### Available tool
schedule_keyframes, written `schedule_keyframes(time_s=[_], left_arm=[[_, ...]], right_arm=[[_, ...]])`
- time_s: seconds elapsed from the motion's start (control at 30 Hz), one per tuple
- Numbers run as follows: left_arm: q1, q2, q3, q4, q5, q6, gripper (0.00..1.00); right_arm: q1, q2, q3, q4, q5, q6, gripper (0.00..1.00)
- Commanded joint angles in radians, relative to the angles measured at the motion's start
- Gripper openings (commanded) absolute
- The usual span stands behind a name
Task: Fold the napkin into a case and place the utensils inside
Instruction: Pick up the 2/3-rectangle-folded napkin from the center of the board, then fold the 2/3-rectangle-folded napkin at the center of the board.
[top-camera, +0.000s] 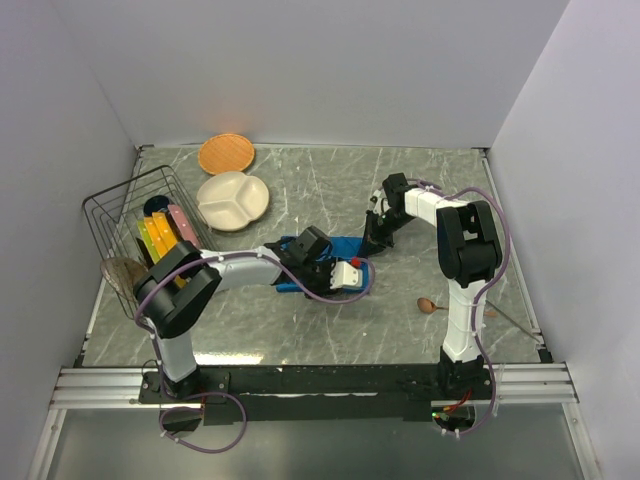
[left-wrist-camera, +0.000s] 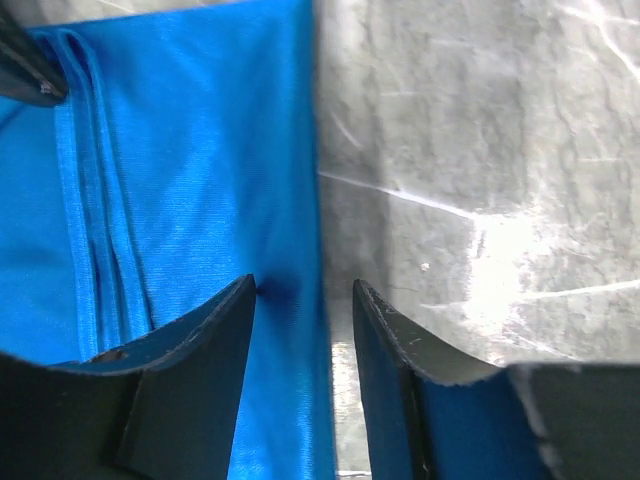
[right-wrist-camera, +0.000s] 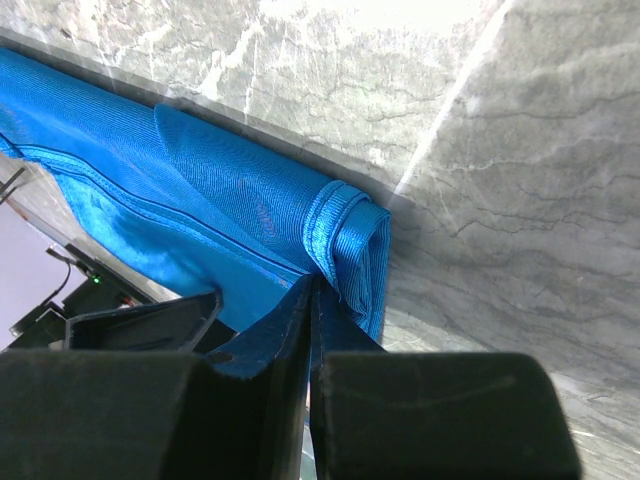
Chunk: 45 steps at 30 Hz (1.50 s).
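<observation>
Napkin (top-camera: 345, 243) sits folded into a layered strip on the table (top-camera: 330, 190), beneath both my grippers. My right gripper (right-wrist-camera: 310, 290) is clenched on its rolled end. My left gripper (left-wrist-camera: 305, 290) is released, jaws straddling the long edge. Plan: pin that end, catch all layers squarely, then fold.

Blue napkin (top-camera: 345, 244) lies folded in layers; wooden spoon (top-camera: 428, 305) well apart.

Lab robot cell, white walls (top-camera: 300, 70), marble-look tabletop (top-camera: 330, 330)
</observation>
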Motion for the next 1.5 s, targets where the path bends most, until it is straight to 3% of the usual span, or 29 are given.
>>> schedule_keyframes(time_s=[0.0, 0.1, 0.13, 0.33, 0.4, 0.63, 0.97, 1.3, 1.47], left_arm=[[-0.013, 0.029, -0.013, 0.014, -0.020, 0.039, 0.50], [-0.017, 0.048, -0.030, 0.023, -0.046, 0.057, 0.42], [-0.020, 0.049, -0.030, 0.023, -0.047, 0.060, 0.33], [-0.014, 0.069, 0.030, -0.037, -0.023, 0.056, 0.05], [-0.003, 0.071, 0.068, -0.081, 0.017, 0.054, 0.02], [0.059, 0.103, 0.272, -0.290, 0.210, 0.027, 0.01], [0.198, 0.323, 0.621, -0.578, 0.416, 0.025, 0.01], [0.270, 0.466, 0.861, -0.669, 0.487, 0.005, 0.01], [0.284, 0.509, 0.891, -0.643, 0.484, -0.033, 0.01]], right_arm=[[-0.004, 0.070, -0.012, -0.015, 0.199, -0.054, 0.08], [-0.004, 0.075, -0.008, -0.022, 0.199, -0.059, 0.08], [-0.002, 0.075, -0.006, -0.022, 0.201, -0.060, 0.08], [-0.002, 0.070, -0.014, -0.023, 0.198, -0.071, 0.08], [-0.004, 0.070, -0.012, -0.023, 0.199, -0.073, 0.08], [-0.004, 0.069, -0.012, -0.020, 0.196, -0.079, 0.08], [-0.002, 0.073, -0.009, -0.022, 0.193, -0.077, 0.06], [-0.004, 0.081, 0.002, -0.028, 0.192, -0.077, 0.06], [-0.004, 0.087, 0.011, -0.035, 0.196, -0.077, 0.06]])
